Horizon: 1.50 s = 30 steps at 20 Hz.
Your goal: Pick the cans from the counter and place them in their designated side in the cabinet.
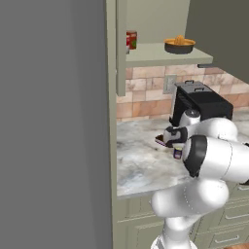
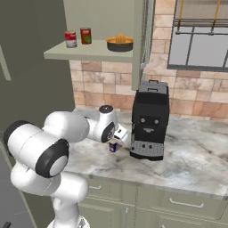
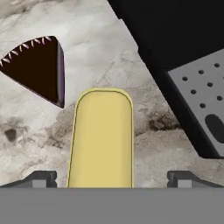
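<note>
Arm reaches low over the marble counter (image 2: 191, 147), hand just left of the black coffee machine (image 2: 149, 120). Gripper (image 3: 112, 177) points down; hand view has both dark fingertips (image 3: 40, 178) spread wide at the bottom edge, one on each side of the yellow top of the blue can (image 3: 101, 140), neither tip visibly touching it. So the jaws stand wide apart, straddling the can, nothing pinched. In the right base view the blue can (image 2: 114, 146) stands upright on the counter directly under the hand, just beside the machine's drip tray; in the left base view a sliver of it (image 1: 177, 153) peeks out below the wrist. Dark wedge of cake slice (image 3: 40, 70) lies on the marble near the can, on the side away from the machine; apart from it. Perforated grey drip tray (image 3: 199, 100) fills the opposite corner of the hand view. Up in the open olive-green cabinet (image 2: 89, 52), a red can (image 2: 85, 35) stands upright on the shelf, with a second can with a pale lower band (image 2: 70, 39) just beside it, toward the shelf's left end. A dark bowl holding something orange (image 2: 120, 43) sits on the same shelf further right, well apart from the cans.
</note>
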Tool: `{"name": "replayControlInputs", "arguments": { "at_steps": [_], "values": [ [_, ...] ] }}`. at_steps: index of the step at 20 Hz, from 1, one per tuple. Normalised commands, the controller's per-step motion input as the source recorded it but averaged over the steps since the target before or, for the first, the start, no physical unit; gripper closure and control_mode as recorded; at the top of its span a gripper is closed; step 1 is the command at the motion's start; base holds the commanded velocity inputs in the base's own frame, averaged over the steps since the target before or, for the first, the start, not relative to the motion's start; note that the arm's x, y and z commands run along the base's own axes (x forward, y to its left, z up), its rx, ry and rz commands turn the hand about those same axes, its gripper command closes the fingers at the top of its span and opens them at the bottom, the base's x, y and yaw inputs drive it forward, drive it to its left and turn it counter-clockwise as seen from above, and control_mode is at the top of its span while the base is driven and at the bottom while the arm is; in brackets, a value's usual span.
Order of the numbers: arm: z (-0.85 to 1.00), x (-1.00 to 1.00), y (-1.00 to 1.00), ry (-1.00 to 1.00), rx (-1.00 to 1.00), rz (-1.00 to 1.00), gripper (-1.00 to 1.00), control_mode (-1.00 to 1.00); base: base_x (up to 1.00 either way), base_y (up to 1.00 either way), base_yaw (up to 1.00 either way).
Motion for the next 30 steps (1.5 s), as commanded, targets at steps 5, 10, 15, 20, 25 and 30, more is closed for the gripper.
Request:
{"name": "replayControlInputs", "arguments": {
  "at_steps": [5, 10, 15, 20, 25, 30],
  "values": [
    [-0.25, 0.15, -0.05, 0.03, 0.01, -0.01, -1.0, -1.0, 0.0, 0.0, 0.0],
    [-0.25, 0.16, -0.01, 0.03, 0.0, -0.01, 1.0, -1.0, 0.0, 0.0, 0.0],
    [-0.02, 0.0, -0.05, 0.0, 0.01, -0.01, 1.0, -1.0, 0.0, 0.0, 0.0],
    [0.3, -0.02, -0.03, -0.08, 0.05, 0.0, 1.0, -1.0, 0.0, 0.0, 0.0],
    [0.57, -0.14, 0.03, -0.13, 0.07, 0.0, 1.0, -1.0, 0.0, 0.0, 0.0],
    [0.61, -0.21, 0.16, -0.14, 0.07, 0.0, 1.0, -1.0, 0.0, 0.0, 0.0]
  ]
}}
